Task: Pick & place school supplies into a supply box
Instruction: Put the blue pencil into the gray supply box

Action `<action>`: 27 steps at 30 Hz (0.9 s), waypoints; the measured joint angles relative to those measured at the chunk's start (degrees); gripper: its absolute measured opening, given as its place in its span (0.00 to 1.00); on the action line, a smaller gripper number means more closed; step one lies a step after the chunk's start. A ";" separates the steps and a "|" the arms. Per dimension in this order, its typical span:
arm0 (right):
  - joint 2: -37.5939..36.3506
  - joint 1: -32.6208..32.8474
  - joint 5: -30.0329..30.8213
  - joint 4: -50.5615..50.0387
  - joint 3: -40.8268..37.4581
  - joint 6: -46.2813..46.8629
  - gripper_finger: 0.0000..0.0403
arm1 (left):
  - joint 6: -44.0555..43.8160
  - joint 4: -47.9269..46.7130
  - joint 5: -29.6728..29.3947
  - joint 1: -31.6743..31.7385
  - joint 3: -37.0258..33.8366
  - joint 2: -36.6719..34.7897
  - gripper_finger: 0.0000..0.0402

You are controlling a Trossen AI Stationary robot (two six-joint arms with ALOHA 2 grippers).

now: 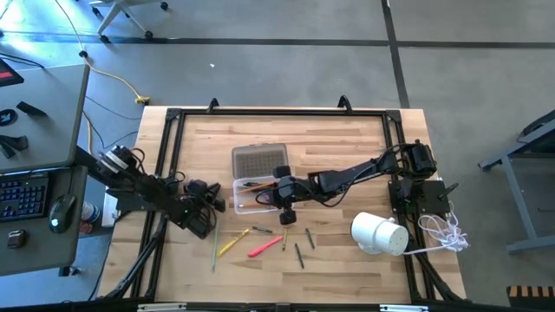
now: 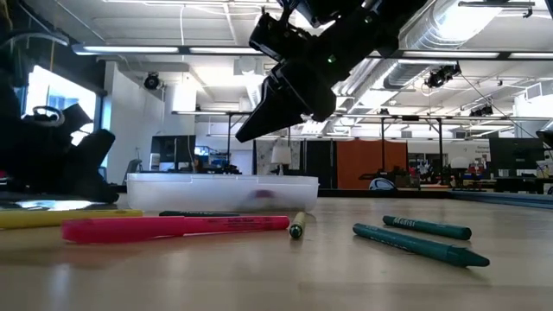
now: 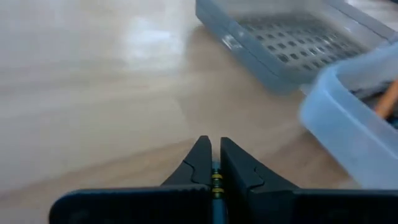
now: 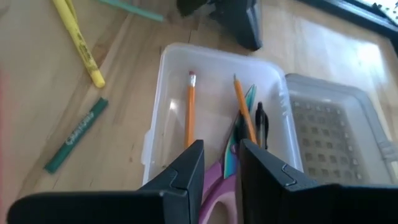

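The clear supply box (image 1: 244, 198) sits mid-table, its ribbed grey lid (image 1: 260, 160) flat beside it on the far side. In the right wrist view the box (image 4: 168, 74) holds two orange pencils (image 4: 189, 112), a dark pen (image 4: 261, 124) and the purple-handled scissors (image 4: 214, 185). My right gripper (image 4: 221, 149) hovers over the box's near right part, narrowly open and holding nothing; the low view shows it (image 2: 276, 104) raised above the box (image 2: 220, 190). My left gripper (image 3: 214, 144) (image 1: 211, 206) is shut, low over the table left of the box. Loose pens lie nearer the front edge.
On the table near the front lie a green pencil (image 1: 214, 247), a yellow marker (image 1: 232, 243), a pink marker (image 1: 264, 247) and dark green pens (image 1: 299, 253). A white cylinder (image 1: 379, 234) and a white cord (image 1: 447, 230) lie at the right. Bare wood shows on the lid's far side.
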 joint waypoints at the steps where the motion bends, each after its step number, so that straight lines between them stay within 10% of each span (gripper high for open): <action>1: 0.00 0.07 0.00 0.65 0.00 0.02 0.22 | -0.28 -1.84 0.19 -0.09 0.61 -1.50 0.10; 7: -0.19 0.35 -0.50 1.93 0.00 0.02 0.22 | 4.10 -14.00 -3.08 -0.11 5.36 -13.77 0.10; 13: -3.79 1.17 -0.51 -1.49 0.02 -0.96 0.22 | 30.30 -12.45 -2.56 1.17 13.43 -22.17 0.10; 21: -12.54 3.03 -0.74 -13.15 0.09 1.19 0.22 | 70.97 15.41 16.75 17.17 17.24 -18.07 0.10; 27: -16.73 3.96 -0.79 -22.35 0.07 6.87 0.22 | 85.55 29.10 32.45 28.30 19.31 -7.85 0.10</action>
